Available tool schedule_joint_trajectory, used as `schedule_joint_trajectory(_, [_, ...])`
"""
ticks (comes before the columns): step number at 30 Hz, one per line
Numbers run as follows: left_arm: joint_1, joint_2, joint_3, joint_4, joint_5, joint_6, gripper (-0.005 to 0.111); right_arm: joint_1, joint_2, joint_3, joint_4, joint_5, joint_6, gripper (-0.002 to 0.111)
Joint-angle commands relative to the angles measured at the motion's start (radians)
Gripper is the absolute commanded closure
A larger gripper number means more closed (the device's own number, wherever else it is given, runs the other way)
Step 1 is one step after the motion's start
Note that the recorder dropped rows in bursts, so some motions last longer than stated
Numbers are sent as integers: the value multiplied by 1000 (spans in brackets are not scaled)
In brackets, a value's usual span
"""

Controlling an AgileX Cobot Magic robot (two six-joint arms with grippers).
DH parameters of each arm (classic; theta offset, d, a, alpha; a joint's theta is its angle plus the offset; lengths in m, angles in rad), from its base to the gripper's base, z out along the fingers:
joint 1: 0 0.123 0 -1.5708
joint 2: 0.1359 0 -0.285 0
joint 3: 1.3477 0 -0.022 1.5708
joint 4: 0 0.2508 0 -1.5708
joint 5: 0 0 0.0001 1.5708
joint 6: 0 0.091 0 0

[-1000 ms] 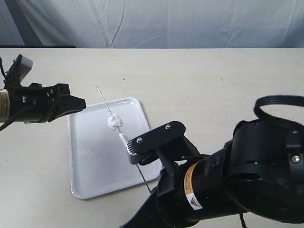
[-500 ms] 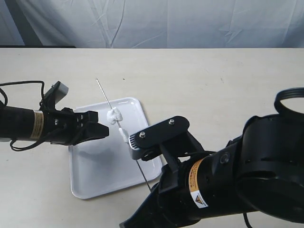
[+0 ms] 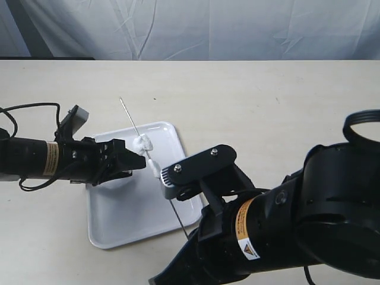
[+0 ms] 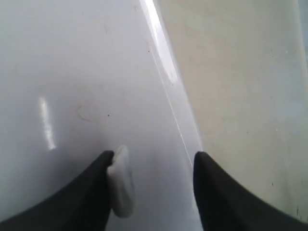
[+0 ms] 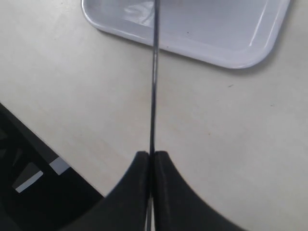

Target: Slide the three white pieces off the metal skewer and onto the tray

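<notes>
The metal skewer (image 3: 135, 129) slants over the tray (image 3: 119, 225), its tip past the far rim. White pieces are threaded on it: a chunky lump (image 3: 142, 144) and a slimmer one (image 3: 153, 168) just below; I cannot separate three. My left gripper (image 3: 135, 161) is open, low over the tray, beside these pieces. In the left wrist view the left gripper (image 4: 154, 156) has a white piece (image 4: 120, 185) resting against one finger (image 4: 91, 192). My right gripper (image 5: 152, 156) is shut on the skewer (image 5: 154, 77) near its lower end; in the exterior view the arm hides its fingers.
The bulky right arm (image 3: 285, 225) fills the near right of the beige table (image 3: 267, 101) and overhangs the tray's near corner. A black cable (image 3: 29, 110) trails from the left arm. A grey cloth backdrop (image 3: 208, 27) hangs behind.
My left gripper has moved right, from the tray's far left corner to over the tray beside the white pieces. The skewer and right arm have shifted slightly, then held.
</notes>
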Motion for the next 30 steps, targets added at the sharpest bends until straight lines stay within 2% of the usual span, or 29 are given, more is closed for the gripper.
schedule_joint_trajectory(1, [-4,4,1,-4,21,3,48,3,-8,0,-10,-11,-1,109])
schedule_joint_trajectory(5, [-4,4,1,49,82,1,47,3,-8,0,-10,-11,-1,109])
schedule_joint_trajectory(8, [-4,0,1,55,54,3,47,3,-8,0,-10,-13,-1,109])
schedule_joint_trajectory(15, [-3,-14,1,78,99,89,47,3,-8,0,-12,-25,-1,109])
schedule_joint_trajectory(20, [19,-43,1,-5,46,91,47,3,-8,0,-16,-25,-1,109])
schedule_joint_trajectory(26, [118,-131,1,-74,-121,52,47,3,-8,0,-16,-32,-1,109])
schedule_joint_trajectory(30, [162,-160,1,-54,-313,-7,47,3,-8,0,-16,-60,-1,109])
